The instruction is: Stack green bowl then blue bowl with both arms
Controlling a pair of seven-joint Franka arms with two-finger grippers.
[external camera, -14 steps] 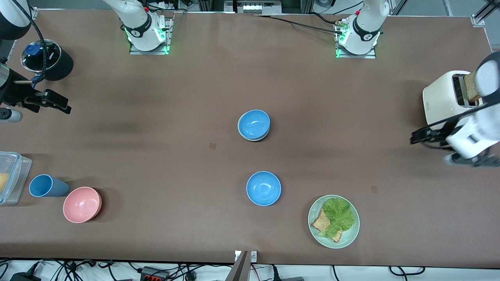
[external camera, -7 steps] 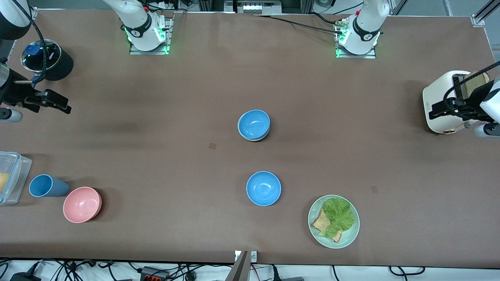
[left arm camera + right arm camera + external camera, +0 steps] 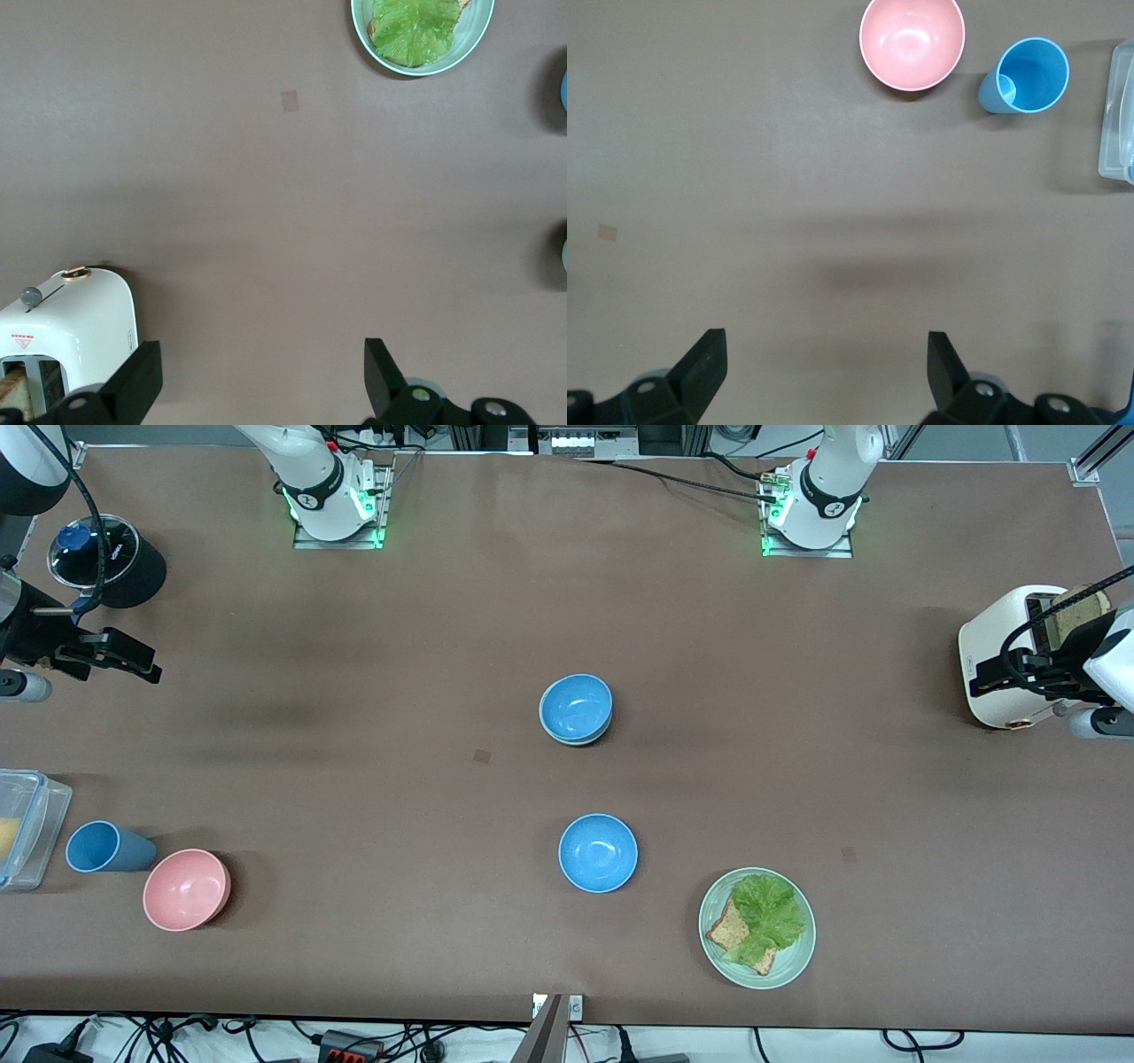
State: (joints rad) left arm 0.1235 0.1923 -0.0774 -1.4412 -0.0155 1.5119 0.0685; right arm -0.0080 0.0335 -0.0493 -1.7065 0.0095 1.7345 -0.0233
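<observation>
A blue bowl (image 3: 576, 706) sits nested in the green bowl (image 3: 585, 739) at the table's middle; only a thin pale rim of the green bowl shows under it. Its twin blue bowl (image 3: 598, 853) stands alone, nearer to the front camera. My left gripper (image 3: 990, 673) is open and empty, up in the air beside the toaster; its wrist view (image 3: 261, 376) shows bare table between the fingers. My right gripper (image 3: 142, 662) is open and empty over the right arm's end of the table; its wrist view (image 3: 824, 354) also shows bare table.
A white toaster (image 3: 1001, 655) holding bread stands at the left arm's end. A green plate (image 3: 714, 957) with lettuce and bread lies near the front edge. A pink bowl (image 3: 186, 888), blue cup (image 3: 106, 848), clear box (image 3: 22, 828) and black container (image 3: 106, 558) stand at the right arm's end.
My left gripper has risen and drawn back from the table toward the toaster, then nearly stopped. The right arm and the bowls have not moved.
</observation>
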